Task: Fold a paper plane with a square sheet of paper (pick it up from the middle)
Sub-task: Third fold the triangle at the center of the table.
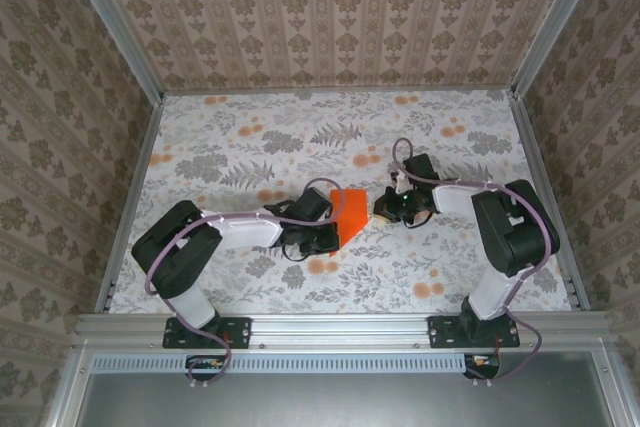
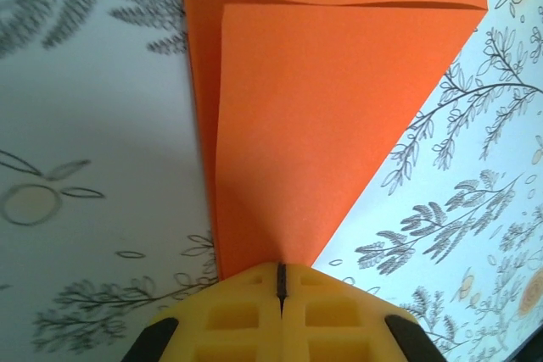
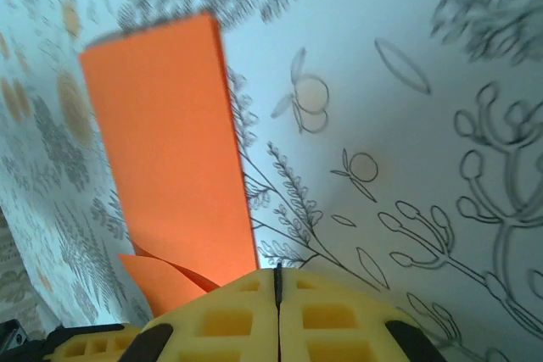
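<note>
The square sheet of paper (image 1: 352,207) is bright orange and folded into layers, and it sits at the middle of the flowered table (image 1: 250,147). My left gripper (image 1: 333,233) is at its near left corner. In the left wrist view the paper (image 2: 331,125) narrows right into the closed seam of the yellow fingers, so the left gripper (image 2: 280,267) is shut on it. My right gripper (image 1: 385,209) is just right of the sheet and shut. In the right wrist view the paper (image 3: 161,142) runs down beside the left fingertip of that gripper (image 3: 277,270), with a loose layer curling low on the left.
Patterned walls and aluminium rails close in the table (image 1: 520,147) on three sides. Both arms reach in from the near edge and meet at the centre. Pale orange printed flowers (image 1: 320,267) dot the cloth. Open cloth lies behind and to either side.
</note>
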`<action>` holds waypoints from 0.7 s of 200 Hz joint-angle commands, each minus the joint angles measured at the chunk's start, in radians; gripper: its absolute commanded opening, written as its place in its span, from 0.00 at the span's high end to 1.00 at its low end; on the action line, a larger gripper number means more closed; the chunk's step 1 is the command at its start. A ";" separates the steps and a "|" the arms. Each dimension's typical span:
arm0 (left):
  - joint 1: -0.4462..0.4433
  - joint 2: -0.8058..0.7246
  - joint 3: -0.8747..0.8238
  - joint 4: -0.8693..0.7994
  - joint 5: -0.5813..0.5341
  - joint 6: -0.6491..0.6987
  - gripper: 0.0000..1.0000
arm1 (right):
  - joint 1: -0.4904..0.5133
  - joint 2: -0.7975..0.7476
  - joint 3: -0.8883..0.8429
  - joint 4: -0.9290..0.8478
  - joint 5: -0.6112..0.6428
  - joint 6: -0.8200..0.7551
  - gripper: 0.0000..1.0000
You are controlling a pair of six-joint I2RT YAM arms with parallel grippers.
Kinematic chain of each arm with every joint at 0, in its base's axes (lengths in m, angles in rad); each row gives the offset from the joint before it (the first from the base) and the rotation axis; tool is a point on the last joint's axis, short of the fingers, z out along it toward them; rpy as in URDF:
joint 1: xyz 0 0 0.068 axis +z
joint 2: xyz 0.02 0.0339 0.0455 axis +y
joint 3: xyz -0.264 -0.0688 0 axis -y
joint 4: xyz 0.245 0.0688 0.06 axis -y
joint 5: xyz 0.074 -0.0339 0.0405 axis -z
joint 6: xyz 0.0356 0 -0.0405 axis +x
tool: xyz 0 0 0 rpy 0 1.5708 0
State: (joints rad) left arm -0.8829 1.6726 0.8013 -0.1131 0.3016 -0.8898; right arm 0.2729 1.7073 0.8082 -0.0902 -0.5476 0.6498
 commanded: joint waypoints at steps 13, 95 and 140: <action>0.049 -0.015 0.005 -0.177 -0.007 0.172 1.00 | 0.071 -0.100 -0.024 -0.016 0.048 0.002 0.93; 0.069 -0.031 -0.002 -0.148 0.028 0.215 1.00 | 0.258 0.072 0.052 0.085 -0.003 0.108 0.93; 0.062 -0.082 -0.001 -0.094 0.011 0.186 1.00 | 0.258 0.114 0.043 0.053 0.044 0.118 0.94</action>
State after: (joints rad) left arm -0.8173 1.6390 0.8066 -0.1993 0.3325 -0.7025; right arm 0.5274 1.7950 0.8490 -0.0223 -0.5377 0.7460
